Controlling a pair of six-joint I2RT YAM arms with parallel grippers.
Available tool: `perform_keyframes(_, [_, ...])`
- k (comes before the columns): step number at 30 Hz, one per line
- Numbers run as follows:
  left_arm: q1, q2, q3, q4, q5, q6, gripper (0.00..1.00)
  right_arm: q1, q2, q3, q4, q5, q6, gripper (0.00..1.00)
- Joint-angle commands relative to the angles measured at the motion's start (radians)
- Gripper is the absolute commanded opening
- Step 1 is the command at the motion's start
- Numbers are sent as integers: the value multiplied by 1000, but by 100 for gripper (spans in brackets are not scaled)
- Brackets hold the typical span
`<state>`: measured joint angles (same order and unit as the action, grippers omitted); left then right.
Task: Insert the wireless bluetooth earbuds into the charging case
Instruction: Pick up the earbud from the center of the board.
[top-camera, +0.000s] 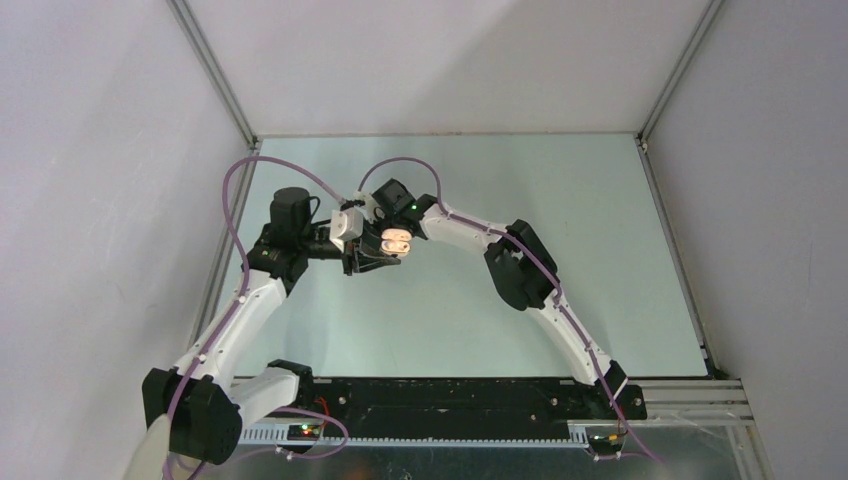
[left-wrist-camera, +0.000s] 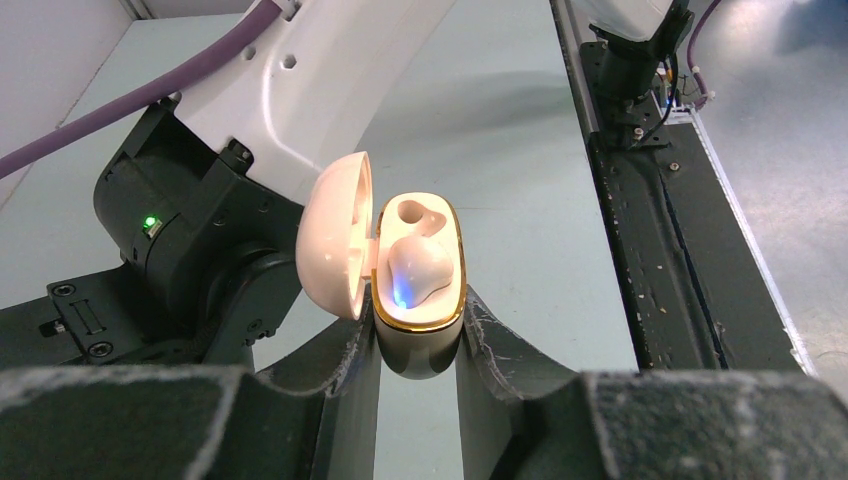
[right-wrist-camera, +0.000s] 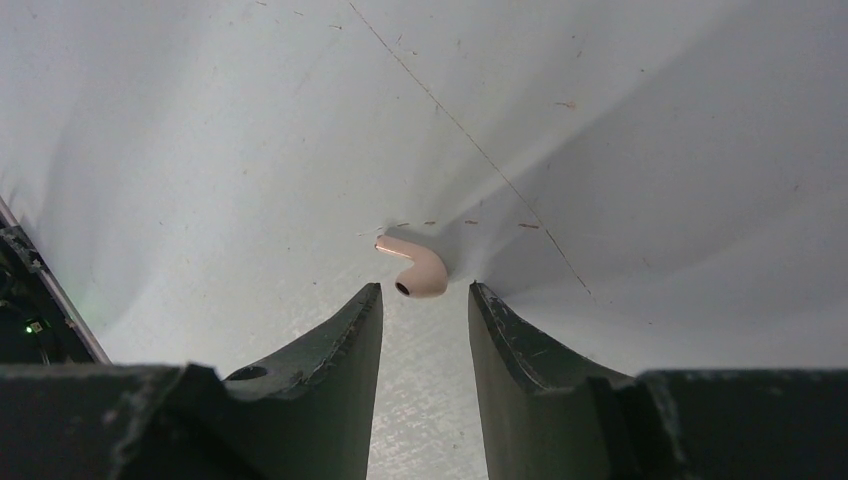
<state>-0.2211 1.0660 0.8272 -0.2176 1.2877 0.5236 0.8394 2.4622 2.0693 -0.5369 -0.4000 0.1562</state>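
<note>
The left gripper clamps a glossy cream, gold-rimmed charging case (lid open at 9 o'clock, one cream-white earbud seated), while the right gripper has its fingers apart, a second cream earbud at 12 o'clock on the scuffed pale table, grey walls around.

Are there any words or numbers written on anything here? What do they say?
No words, numbers or signs can be read in any view.
The charging case, held in the left gripper, is plain.
The loose earbud on the table at the tips of the right gripper is plain too.
The small green light is only a lamp, not a letter.
</note>
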Motion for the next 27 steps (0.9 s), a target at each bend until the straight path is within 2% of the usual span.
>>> perform_keyframes(1, [6, -17, 20, 33, 30, 1, 0, -1, 58, 25, -93, 46, -17, 42])
perform_keyframes(21, [6, -20, 21, 34, 37, 1, 0, 3, 91, 89, -107, -13, 12, 43])
perform_keyframes(27, [7, -20, 21, 33, 38, 1, 0, 4, 90, 89, -108, -25, 11, 41])
